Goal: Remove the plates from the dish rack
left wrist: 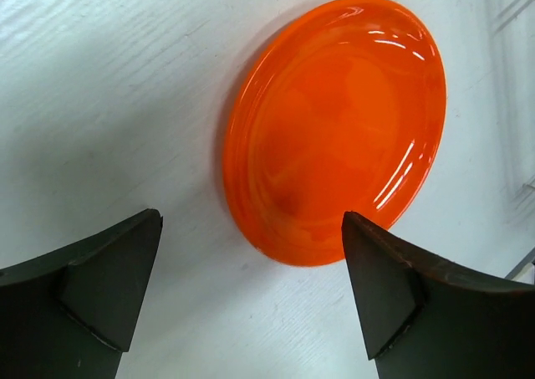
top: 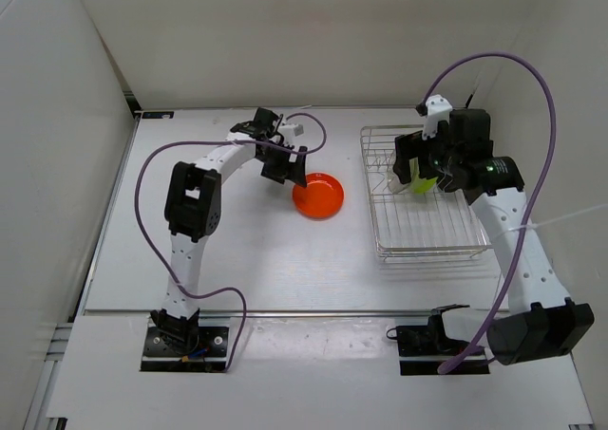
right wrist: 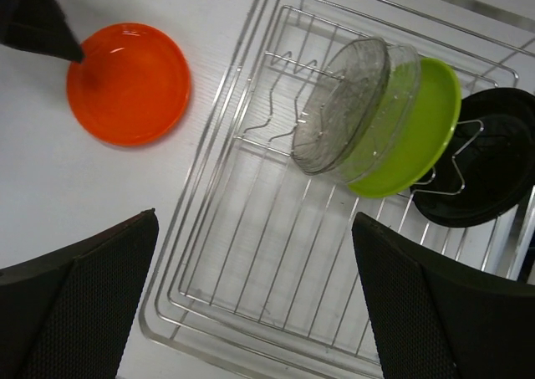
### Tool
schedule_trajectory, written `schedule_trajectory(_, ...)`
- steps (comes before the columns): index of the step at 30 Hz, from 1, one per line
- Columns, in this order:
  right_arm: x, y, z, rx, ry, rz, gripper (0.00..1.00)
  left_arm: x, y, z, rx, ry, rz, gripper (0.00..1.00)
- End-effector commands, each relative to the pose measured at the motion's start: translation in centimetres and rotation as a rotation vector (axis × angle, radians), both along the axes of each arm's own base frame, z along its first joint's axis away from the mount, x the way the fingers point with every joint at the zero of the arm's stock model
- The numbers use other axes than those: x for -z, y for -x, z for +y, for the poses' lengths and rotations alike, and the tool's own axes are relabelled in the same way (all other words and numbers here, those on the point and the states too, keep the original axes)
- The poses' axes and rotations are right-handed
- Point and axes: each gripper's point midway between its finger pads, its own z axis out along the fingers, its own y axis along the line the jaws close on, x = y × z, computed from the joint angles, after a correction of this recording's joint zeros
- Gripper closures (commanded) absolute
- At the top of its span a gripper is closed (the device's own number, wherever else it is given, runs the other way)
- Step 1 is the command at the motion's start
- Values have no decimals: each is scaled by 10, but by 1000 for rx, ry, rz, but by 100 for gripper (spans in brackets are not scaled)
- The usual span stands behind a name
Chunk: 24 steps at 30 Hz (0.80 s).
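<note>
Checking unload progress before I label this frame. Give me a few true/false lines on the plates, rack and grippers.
1. The orange plate lies flat on the table, outside the rack. True.
2. Three plates stand in the rack. True: the clear plate, green plate and black plate.
3. The left gripper is shut on the orange plate. False: its jaws stand wide open over the plate and do not grip it.
4. The right gripper holds the green plate. False: it is open and empty, above the rack.
</note>
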Motion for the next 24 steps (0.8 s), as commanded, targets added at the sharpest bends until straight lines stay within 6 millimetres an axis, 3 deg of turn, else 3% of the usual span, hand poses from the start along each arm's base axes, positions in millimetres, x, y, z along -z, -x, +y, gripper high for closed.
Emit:
schedule_trajectory(1,3,-20,-18,73,71,-37,0,-89,-12,18,-24,12,-216,0)
schedule_trajectory(3,4,-24,-22,99,92,-31,2,-108,-12,31,-49,-15,-272,0)
schedule_trajectory(4,9,-27,-22,98,96,-15,2,-132,-9,37,-69,-23,-326,0)
schedule_trajectory(7,11,-35,-21,91,106,-7,11,-146,2,58,-114,-91,-379,0)
schedule_trajectory(10,21,-48,-24,105,138,19,22,-171,14,80,-178,-146,-455,0)
schedule_trajectory(11,33,-53,-28,124,163,48,22,-188,20,87,-200,-152,-497,0)
schedule_trajectory(13,31,-62,-30,140,175,43,29,-196,27,102,-246,-199,-529,0)
schedule_trajectory(14,39,-67,-29,139,179,60,33,-212,35,109,-267,-198,-569,0)
schedule_trajectory(16,43,-79,-28,146,206,58,35,-217,41,122,-280,-240,-608,0)
schedule_trajectory(17,47,-84,-31,151,226,57,36,-230,45,127,-303,-244,-641,0)
schedule_trajectory(22,59,-112,-35,170,281,57,41,-238,63,146,-335,-299,-653,0)
schedule_trajectory(24,61,-119,-35,171,293,49,44,-250,68,149,-357,-278,-708,0)
